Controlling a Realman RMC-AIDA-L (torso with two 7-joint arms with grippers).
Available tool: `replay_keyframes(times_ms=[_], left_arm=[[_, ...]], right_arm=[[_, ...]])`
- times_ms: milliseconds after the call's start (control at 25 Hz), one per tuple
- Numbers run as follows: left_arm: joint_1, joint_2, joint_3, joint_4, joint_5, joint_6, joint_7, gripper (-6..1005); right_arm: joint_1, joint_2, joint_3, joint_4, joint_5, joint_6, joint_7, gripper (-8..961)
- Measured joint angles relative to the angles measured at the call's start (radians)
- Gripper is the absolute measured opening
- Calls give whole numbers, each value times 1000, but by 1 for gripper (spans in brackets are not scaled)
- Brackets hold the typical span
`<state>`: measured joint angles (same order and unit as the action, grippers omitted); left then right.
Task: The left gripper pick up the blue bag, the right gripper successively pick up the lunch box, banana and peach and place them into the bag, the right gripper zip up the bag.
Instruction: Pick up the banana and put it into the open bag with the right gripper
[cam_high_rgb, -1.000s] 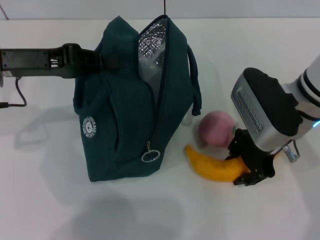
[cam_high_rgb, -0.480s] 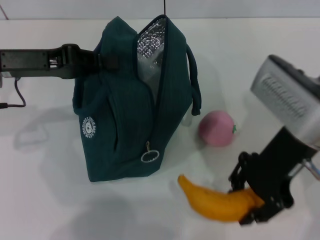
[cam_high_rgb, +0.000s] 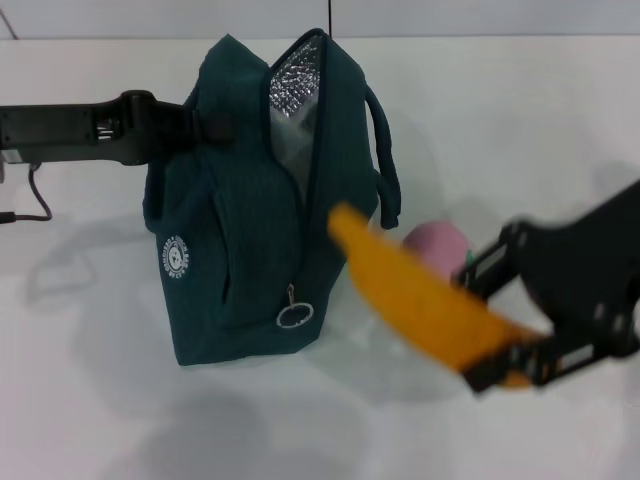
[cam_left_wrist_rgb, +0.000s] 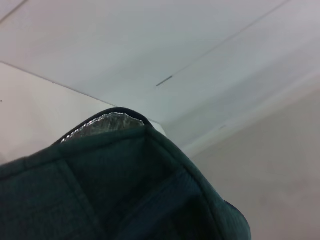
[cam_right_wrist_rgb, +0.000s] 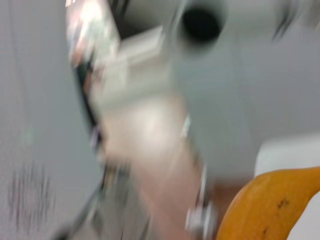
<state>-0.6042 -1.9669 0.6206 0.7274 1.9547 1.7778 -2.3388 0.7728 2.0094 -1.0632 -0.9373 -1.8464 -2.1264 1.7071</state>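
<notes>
Only round white logo (cam_high_rgb: 176, 257), unreadable.

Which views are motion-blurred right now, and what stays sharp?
Head view: the banana and the right gripper holding it are smeared by motion; the blue bag and the left gripper are crisp, the bag casting soft shadows on the table. Right wrist view: heavily blurred, only the banana readable. Left wrist view: sharp, bag fabric close up.

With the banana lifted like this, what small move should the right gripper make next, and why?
Probably carry it up and toward the bag's open top. The right gripper holds the banana in the air beside the blue bag, below its foil-lined opening, which the left gripper holds up.
</notes>
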Motion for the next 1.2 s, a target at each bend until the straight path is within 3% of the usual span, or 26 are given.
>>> replay_keyframes(times_ms=[80, 360, 520, 680, 880, 1200], left_arm=[[2, 4, -5, -21, -12, -2, -3, 31], [4, 4, -12, -33, -20, -5, -5, 31], [0, -2, -12, -72, -37, -6, -10, 31], [-6, -4, -13, -116, -53, -15, 2, 31], [-11, -14, -12, -123, -82, -19, 28, 31], [-13, -22, -11, -124, -115, -19, 42, 32]], right_arm=[[-8, -8, 115, 62, 33, -13, 20, 463], [-61, -13, 331, 194, 148, 61, 42, 476], [-80, 5, 335, 322, 323, 148, 27, 484], [-46, 12, 334, 517, 437, 236, -63, 492], [30, 18, 336, 723, 516, 321, -188, 501], [118, 19, 336, 894, 525, 438, -312, 516]])
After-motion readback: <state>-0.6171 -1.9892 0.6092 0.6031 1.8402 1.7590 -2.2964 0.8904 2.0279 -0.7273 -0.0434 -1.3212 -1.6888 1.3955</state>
